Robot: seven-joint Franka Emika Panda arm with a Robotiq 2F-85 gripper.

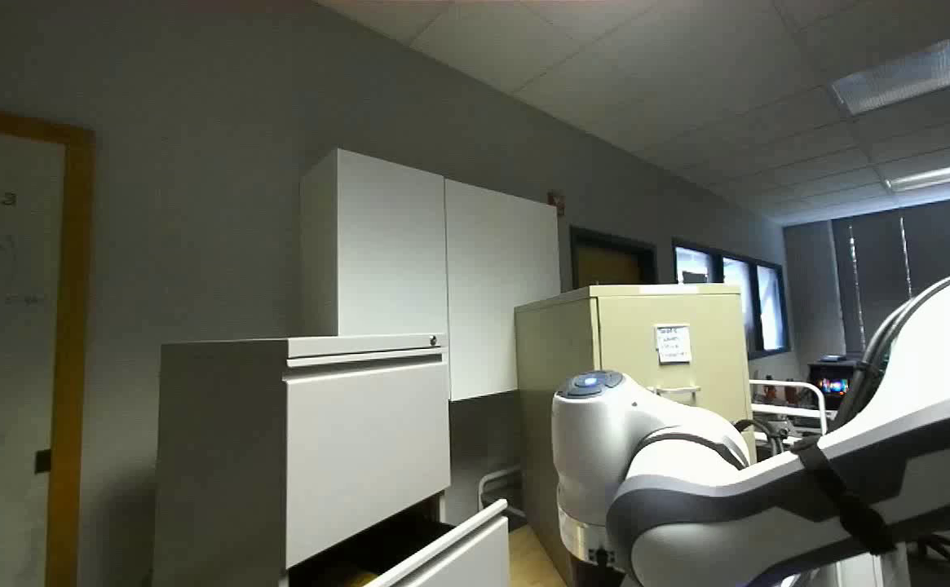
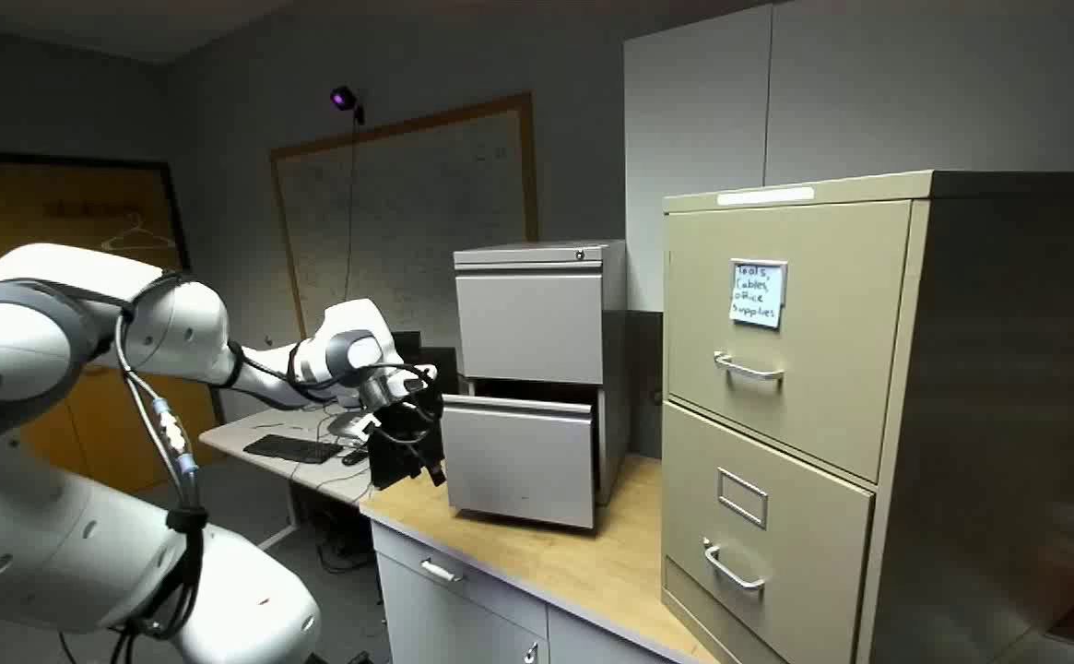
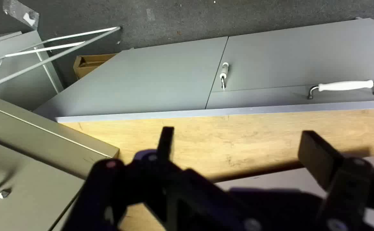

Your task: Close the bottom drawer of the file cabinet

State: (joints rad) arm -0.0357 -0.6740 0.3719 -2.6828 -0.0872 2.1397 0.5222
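- My gripper (image 3: 239, 146) stands spread, holding nothing, presumably because closing needs a push, not a grasp.
- The bottom drawer (image 2: 518, 468) juts from the file cabinet (image 2: 529, 327).
- I sit near its front, likely for that push.

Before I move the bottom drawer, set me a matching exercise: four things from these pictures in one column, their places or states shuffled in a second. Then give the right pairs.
Things
1. Bottom drawer of the file cabinet
2. Upper drawer of the same cabinet
3. Handwritten label
4. Pincer

Places or states
A. Spread open, nothing held
B. On the front of the beige cabinet
C. Pulled partly out
D. Shut

Right pairs: 1-C; 2-D; 3-B; 4-A.
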